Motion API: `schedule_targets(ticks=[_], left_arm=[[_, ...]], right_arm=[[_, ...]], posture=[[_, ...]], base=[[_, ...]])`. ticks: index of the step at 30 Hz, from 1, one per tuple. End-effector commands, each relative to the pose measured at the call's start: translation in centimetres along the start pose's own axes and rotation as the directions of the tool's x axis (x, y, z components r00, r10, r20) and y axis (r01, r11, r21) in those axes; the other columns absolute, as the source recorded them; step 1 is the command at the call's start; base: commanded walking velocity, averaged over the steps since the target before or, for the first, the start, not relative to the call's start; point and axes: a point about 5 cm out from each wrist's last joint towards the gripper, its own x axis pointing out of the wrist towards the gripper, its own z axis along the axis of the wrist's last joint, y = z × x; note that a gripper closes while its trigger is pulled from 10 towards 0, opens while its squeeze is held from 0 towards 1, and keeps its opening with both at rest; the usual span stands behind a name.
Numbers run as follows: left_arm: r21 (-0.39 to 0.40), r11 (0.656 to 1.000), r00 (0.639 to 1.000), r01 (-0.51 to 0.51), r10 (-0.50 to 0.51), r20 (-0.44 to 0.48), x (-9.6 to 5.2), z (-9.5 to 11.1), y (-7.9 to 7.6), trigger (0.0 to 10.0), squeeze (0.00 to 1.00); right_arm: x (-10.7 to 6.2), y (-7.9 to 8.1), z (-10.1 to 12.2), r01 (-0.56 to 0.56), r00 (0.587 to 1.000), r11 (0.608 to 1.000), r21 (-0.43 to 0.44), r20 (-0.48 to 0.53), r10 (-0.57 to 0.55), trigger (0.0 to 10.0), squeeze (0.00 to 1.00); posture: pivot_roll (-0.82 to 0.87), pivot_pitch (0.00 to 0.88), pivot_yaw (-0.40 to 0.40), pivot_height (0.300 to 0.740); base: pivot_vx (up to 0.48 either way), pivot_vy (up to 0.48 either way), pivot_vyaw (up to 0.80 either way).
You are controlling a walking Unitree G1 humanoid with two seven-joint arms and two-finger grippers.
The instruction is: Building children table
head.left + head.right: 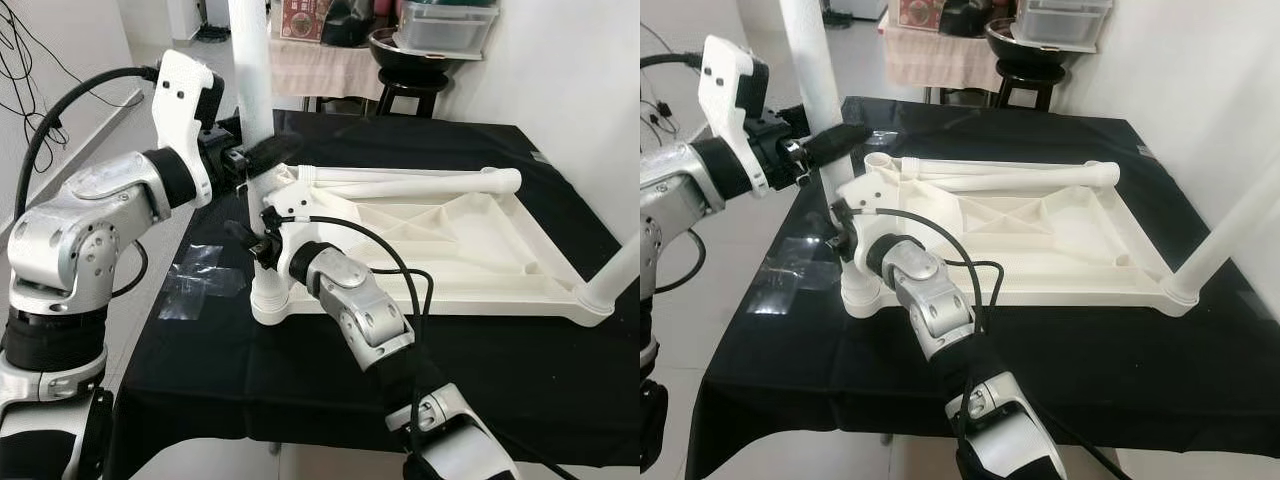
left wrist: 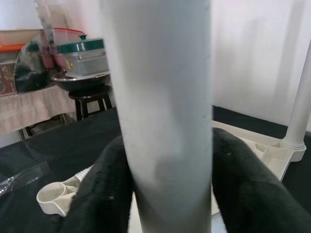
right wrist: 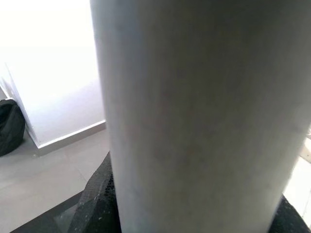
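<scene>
At table corner, both end effectors (image 1: 262,152) (image 1: 262,237) apparently grip upright leg (image 1: 254,90).

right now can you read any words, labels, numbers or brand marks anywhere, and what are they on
None can be read.
Red patterned box on the far side table: printing on its face, too small and blurred to read.
Green-lidded container: a small mark on its side, blurred and unreadable.
White table leg, held by the left claw and right claw: no text visible.
Upturned tabletop: plain, no lettering visible.
</scene>
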Motion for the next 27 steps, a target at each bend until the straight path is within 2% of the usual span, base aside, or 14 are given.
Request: schedule_targets(ticks=[1, 6, 14, 15, 16, 18, 19, 21, 23, 24, 25, 27], left_arm=[[0.002, 1.0, 1.0, 0.024, -0.024, -0.001, 0.4, 0.1, -0.3, 0.0, 0.0], [-0.028, 0.999, 0.999, 0.046, -0.047, -0.013, 0.6, -0.4, -0.6, 0.0, 0.0], [-0.027, 0.997, 0.997, 0.074, -0.075, -0.027, 0.6, -0.7, -0.8, 0.0, 0.0], [-0.025, 0.996, 0.996, 0.084, -0.085, -0.027, 0.6, -0.7, -0.9, 0.0, 0.0], [-0.019, 0.995, 0.995, 0.096, -0.096, -0.033, 0.6, -0.7, -1.0, 0.0, 0.0], [-0.011, 0.994, 0.993, 0.109, -0.11, -0.043, 0.6, -0.8, -1.1, 0.0, 0.0], [-0.011, 0.994, 0.993, 0.109, -0.11, -0.043, 0.6, -0.8, -1.1, 0.0, 0.0], [-0.009, 0.992, 0.991, 0.122, -0.122, -0.05, 0.5, -0.9, -1.2, 0.0, 0.0], [-0.007, 0.991, 0.99, 0.131, -0.131, -0.054, 0.5, -0.9, -1.3, 0.0, 0.0], [-0.005, 0.991, 0.989, 0.134, -0.135, -0.055, 0.5, -0.9, -1.3, 0.0, 0.0], [-0.005, 0.99, 0.989, 0.139, -0.139, -0.056, 0.5, -0.9, -1.4, 0.0, 0.0], [-0.005, 0.99, 0.988, 0.141, -0.142, -0.056, 0.5, -0.9, -1.4, 0.0, 0.0]], right_arm=[[-0.1, 2.2, -1.6, -0.023, 1.0, 0.994, 0.105, -0.009, 0.025, 10.0, 0.0], [-0.6, 1.6, -1.8, -0.003, 1.0, 0.994, 0.109, -0.007, 0.004, 10.0, 0.0], [-1.2, 1.1, -2.3, -0.002, 1.0, 0.993, 0.116, -0.007, 0.003, 10.0, 0.0], [-1.2, 1.0, -2.3, -0.028, 1.0, 0.992, 0.121, -0.006, 0.029, 10.0, 0.0], [-1.2, 0.9, -2.1, -0.084, 0.996, 0.987, 0.134, 0.006, 0.084, 10.0, 1.0], [-1.2, 0.9, -1.6, -0.194, 0.981, 0.968, 0.157, 0.032, 0.192, 10.0, 1.0], [-1.2, 0.9, -1.6, -0.194, 0.981, 0.968, 0.157, 0.032, 0.192, 10.0, 1.0], [-1.2, 0.8, -0.6, -0.335, 0.942, 0.936, 0.106, 0.058, 0.33, 10.0, 1.0], [-1.3, 0.6, 0.0, -0.42, 0.907, 0.906, 0.053, 0.059, 0.417, 10.0, 1.0], [-1.3, 0.3, 0.2, -0.453, 0.891, 0.891, 0.023, 0.046, 0.452, 10.0, 0.94], [-1.2, -0.2, 0.6, -0.488, 0.872, 0.873, 0.003, 0.035, 0.488, 10.0, 0.0], [-1.2, -0.5, 0.8, -0.512, 0.859, 0.859, -0.008, 0.028, 0.512, 10.0, 0.0]], posture=[[0.04, 0.027, -0.072, 0.74], [0.04, 0.029, -0.066, 0.74], [0.04, 0.029, -0.066, 0.74], [0.05, 0.028, -0.065, 0.74], [0.05, 0.028, -0.065, 0.74], [0.05, 0.026, -0.065, 0.74], [0.05, 0.026, -0.065, 0.74], [0.05, 0.025, -0.062, 0.74], [0.06, 0.026, -0.06, 0.74], [0.06, 0.026, -0.06, 0.74], [0.06, 0.027, -0.059, 0.74], [0.06, 0.027, -0.059, 0.74]], base=[[0.0, 0.0, 0.0], [0.0, 0.0, 0.0], [0.0, 0.0, 0.0], [0.0, 0.0, 0.0], [0.0, 0.0, 0.0], [0.0, 0.0, 0.0], [0.0, 0.0, 0.0], [0.0, 0.0, 0.0], [0.0, 0.0, 0.0], [0.0, 0.0, 0.0], [0.0, 0.0, 0.0], [0.0, 0.0, 0.0]])
